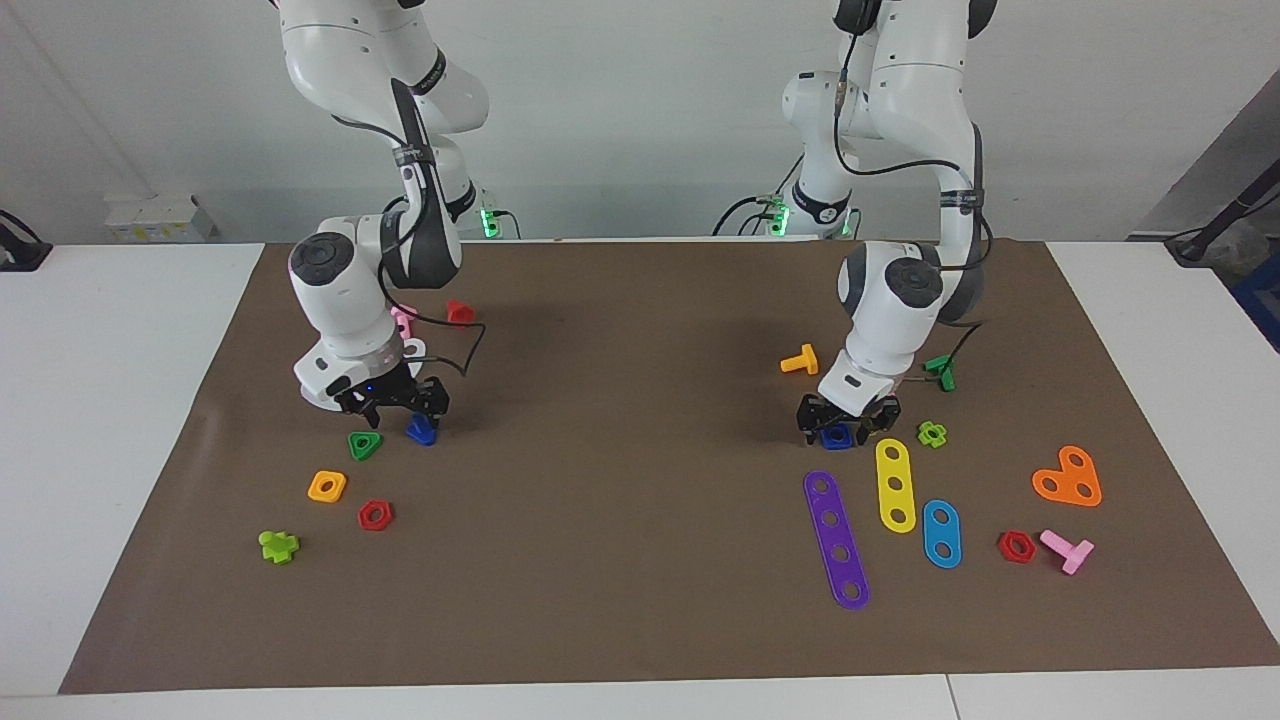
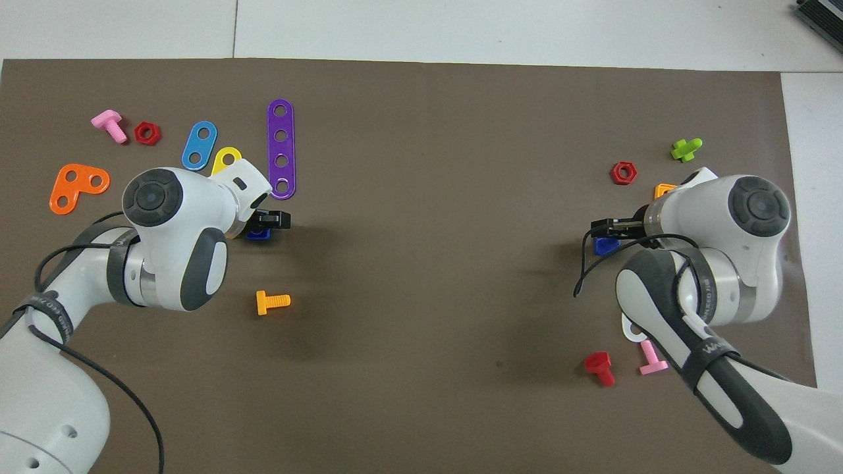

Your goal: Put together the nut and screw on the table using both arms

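The dark-blue square nut [image 1: 836, 436] lies on the brown mat [image 1: 620, 450] toward the left arm's end; in the overhead view only its edge [image 2: 258, 234] shows under the wrist. My left gripper [image 1: 845, 424] is down at the mat, open, with its fingers either side of the nut. The dark-blue screw [image 1: 421, 430] lies toward the right arm's end, also in the overhead view [image 2: 602, 245]. My right gripper [image 1: 398, 410] is low over the screw, open, with one finger just above it.
A green triangular nut [image 1: 365, 445], an orange square nut [image 1: 327, 486] and a red hex nut [image 1: 375, 515] lie beside the screw. Purple [image 1: 836, 540], yellow [image 1: 896, 485] and blue [image 1: 941, 533] strips lie farther from the robots than the nut. An orange bolt [image 1: 800, 361] lies nearer.
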### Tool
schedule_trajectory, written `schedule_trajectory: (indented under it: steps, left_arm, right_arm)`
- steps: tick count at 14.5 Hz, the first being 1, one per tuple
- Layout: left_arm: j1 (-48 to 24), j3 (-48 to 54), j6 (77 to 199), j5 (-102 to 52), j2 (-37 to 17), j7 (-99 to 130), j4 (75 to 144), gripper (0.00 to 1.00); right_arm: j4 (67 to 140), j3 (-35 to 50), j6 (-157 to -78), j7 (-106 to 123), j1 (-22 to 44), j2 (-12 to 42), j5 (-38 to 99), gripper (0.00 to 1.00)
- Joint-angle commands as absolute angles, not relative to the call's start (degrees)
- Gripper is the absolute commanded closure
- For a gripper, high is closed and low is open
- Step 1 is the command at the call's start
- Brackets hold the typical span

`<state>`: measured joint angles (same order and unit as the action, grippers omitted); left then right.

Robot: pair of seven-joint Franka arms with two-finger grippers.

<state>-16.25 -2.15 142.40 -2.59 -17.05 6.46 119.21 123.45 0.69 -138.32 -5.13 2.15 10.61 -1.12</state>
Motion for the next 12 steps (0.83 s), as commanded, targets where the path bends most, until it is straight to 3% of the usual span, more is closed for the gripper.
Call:
schedule_trajectory:
  steps: [1,3,4,5,6,12]
  left_arm:
    - [-16.53,-2.99,143.96,-3.34,-16.52,4.05,121.38,0.29]
    - [-16.52,-2.99,143.53,-3.34,-16.52,3.87,121.38,0.47]
    - [-16.61,-2.99,143.18,-3.34,-16.52,3.87,121.38,0.71]
    - [-16.44,-2.99,142.91,-3.34,-16.44,3.87,121.38,0.95]
    - [-16.44,-2.99,142.39,-3.34,-16.44,3.87,121.29,1.00]
    - [-16.08,-2.99,139.76,-3.43,-17.22,4.48,116.30,1.00]
  right_arm:
    - [125.33,0.88,-139.39,-3.08,2.20,9.41,-0.44,0.16]
    - [125.51,0.97,-139.05,-3.08,2.29,9.23,-0.44,0.30]
    - [125.51,0.88,-138.78,-3.08,2.20,9.23,-0.35,0.44]
    - [125.51,0.88,-138.43,-3.34,2.20,9.23,-0.44,0.73]
    - [125.51,0.88,-138.25,-3.43,2.20,9.14,-0.35,0.98]
    - [124.28,1.32,-136.68,-5.87,5.36,8.96,-0.35,1.00]
